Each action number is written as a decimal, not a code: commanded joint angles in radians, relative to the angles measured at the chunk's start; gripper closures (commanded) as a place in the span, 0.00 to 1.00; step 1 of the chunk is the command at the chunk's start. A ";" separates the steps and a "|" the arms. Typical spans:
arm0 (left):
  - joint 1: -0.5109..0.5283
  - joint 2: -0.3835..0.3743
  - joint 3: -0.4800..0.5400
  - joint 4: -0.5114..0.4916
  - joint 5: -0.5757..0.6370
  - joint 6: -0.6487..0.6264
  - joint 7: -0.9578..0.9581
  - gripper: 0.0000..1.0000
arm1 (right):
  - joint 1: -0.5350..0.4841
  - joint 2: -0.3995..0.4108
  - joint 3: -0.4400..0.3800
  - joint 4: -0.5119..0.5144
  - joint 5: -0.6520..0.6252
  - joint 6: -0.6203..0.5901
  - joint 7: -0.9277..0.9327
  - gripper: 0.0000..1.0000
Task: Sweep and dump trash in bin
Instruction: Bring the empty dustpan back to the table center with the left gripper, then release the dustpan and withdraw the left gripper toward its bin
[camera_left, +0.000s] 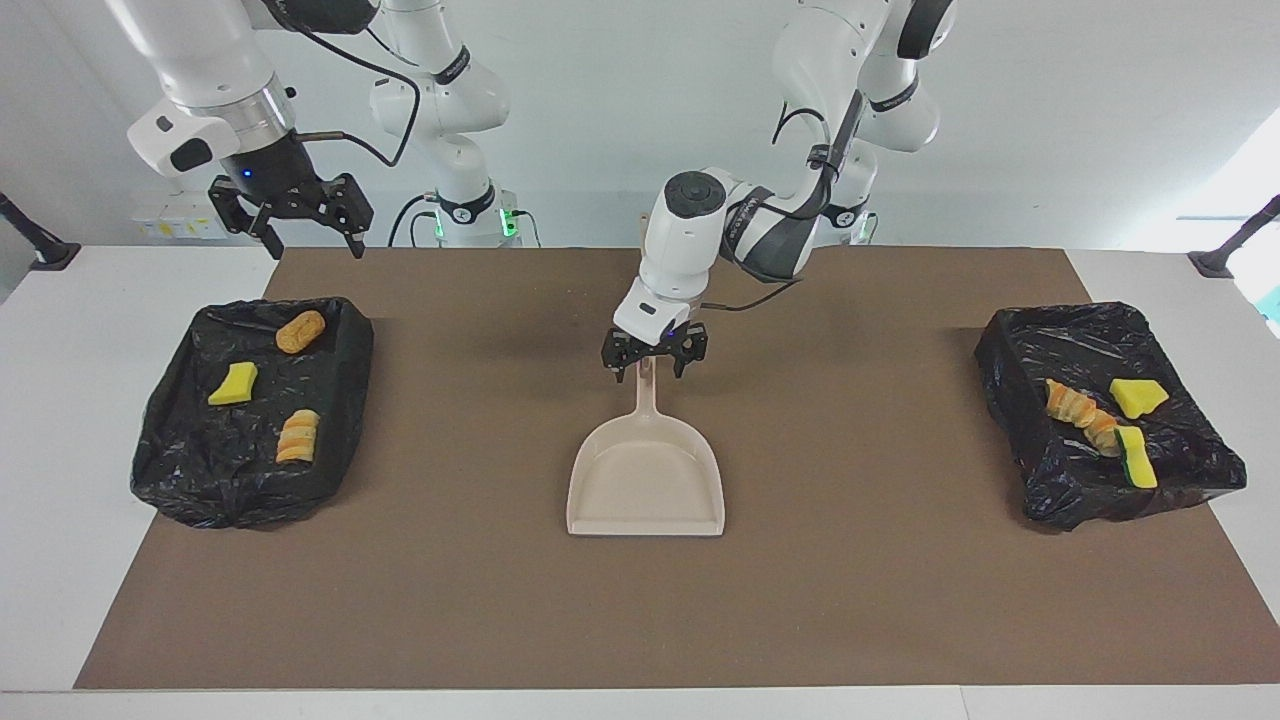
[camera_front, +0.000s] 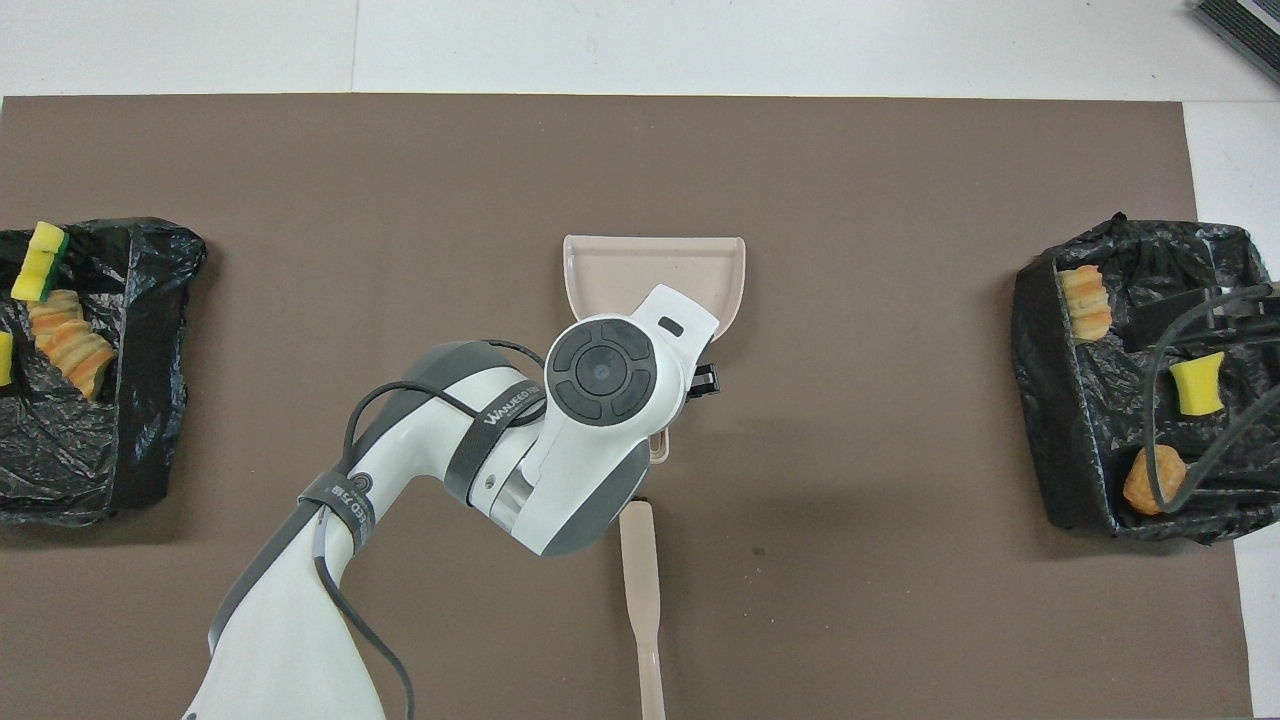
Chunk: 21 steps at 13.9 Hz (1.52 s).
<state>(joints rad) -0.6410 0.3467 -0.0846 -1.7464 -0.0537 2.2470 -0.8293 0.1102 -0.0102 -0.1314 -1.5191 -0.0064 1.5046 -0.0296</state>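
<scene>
Two black-lined bins sit at mid-frame left (camera_left: 250, 410) and right (camera_left: 1110, 420) in the facing view, holding the trash: three scraps (camera_left: 232, 384) and three scraps (camera_left: 1100, 425). At centre, the left gripper (camera_left: 649, 363) hangs spread wide over the beige dustpan (camera_left: 647, 470) handle, not gripping. The right gripper (camera_left: 305, 228), upper left, waits, fingers apart, empty.

Bright, even light (soft shadows)
</scene>
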 joint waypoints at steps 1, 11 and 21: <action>0.044 -0.058 0.013 -0.010 -0.011 -0.041 -0.004 0.00 | -0.007 -0.005 0.001 -0.001 0.016 0.008 0.016 0.00; 0.354 -0.181 0.014 -0.028 -0.003 -0.426 0.411 0.00 | -0.007 -0.005 0.001 -0.001 0.016 0.008 0.016 0.00; 0.581 -0.367 0.019 -0.091 0.003 -0.483 0.803 0.00 | -0.007 -0.005 0.001 -0.001 0.016 0.006 0.016 0.00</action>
<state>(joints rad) -0.0780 0.0301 -0.0593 -1.7993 -0.0531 1.7663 -0.0493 0.1102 -0.0103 -0.1314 -1.5191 -0.0064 1.5046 -0.0296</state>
